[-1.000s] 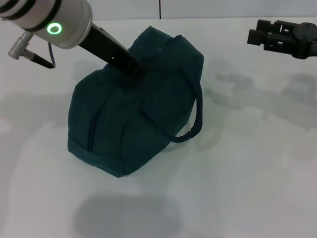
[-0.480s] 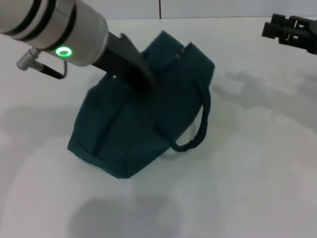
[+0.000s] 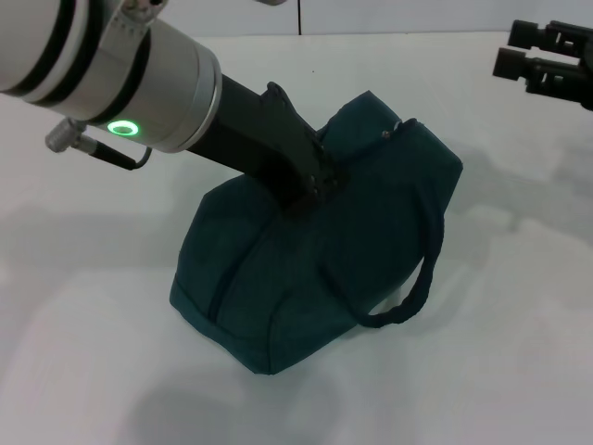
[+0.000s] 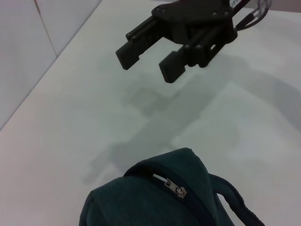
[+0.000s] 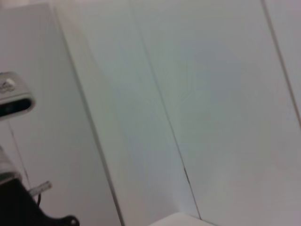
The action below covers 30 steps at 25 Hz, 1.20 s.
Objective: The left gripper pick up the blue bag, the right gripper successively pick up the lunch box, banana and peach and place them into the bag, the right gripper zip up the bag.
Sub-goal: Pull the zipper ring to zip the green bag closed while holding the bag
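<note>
The blue bag (image 3: 371,241) is a dark teal tote, tilted, with its top closed and its metal zipper pull (image 4: 180,190) at the far end. My left gripper (image 3: 310,190) comes in from the upper left on its silver arm and is shut on the fabric at the bag's top. One loop handle (image 3: 422,278) hangs down the bag's right side. At the far right, my right gripper (image 3: 505,48) hovers above the table, apart from the bag, its fingers (image 4: 123,54) open and holding nothing. The lunch box, banana and peach are out of view.
The white table (image 3: 500,352) spreads around the bag under grey shadows. A white wall with a dark seam (image 3: 299,17) stands behind it. The right wrist view shows pale wall panels (image 5: 211,103) and, at its left edge, parts of the robot.
The left arm has carried the bag to the right and nearer to the camera, tilting it more. The right gripper has stayed near the upper right corner.
</note>
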Tool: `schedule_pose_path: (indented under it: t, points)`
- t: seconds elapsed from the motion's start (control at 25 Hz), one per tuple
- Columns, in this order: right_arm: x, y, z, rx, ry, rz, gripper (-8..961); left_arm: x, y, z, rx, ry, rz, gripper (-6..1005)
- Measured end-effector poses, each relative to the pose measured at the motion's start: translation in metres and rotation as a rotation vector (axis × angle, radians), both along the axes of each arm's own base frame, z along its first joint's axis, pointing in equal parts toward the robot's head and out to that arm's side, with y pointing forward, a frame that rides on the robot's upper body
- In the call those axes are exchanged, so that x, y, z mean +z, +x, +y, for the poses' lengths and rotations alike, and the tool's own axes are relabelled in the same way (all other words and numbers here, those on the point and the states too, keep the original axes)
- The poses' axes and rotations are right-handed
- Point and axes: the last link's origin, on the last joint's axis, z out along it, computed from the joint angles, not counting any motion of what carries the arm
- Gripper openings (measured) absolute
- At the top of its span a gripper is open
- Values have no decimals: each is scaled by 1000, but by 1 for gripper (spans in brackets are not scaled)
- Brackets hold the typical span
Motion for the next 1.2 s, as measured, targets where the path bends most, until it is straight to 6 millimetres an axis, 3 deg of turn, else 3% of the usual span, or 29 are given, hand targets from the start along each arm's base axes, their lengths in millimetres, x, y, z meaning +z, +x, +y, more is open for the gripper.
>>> schedule_pose_path:
  t: [0.76, 1.2]
  points:
    - [-52, -17, 7, 137, 9, -213, 675, -6, 0, -2, -20, -4, -11, 59]
    - [-56, -20, 4, 172, -8, -250, 675, -4, 1, 1, -28, 9, -17, 59]
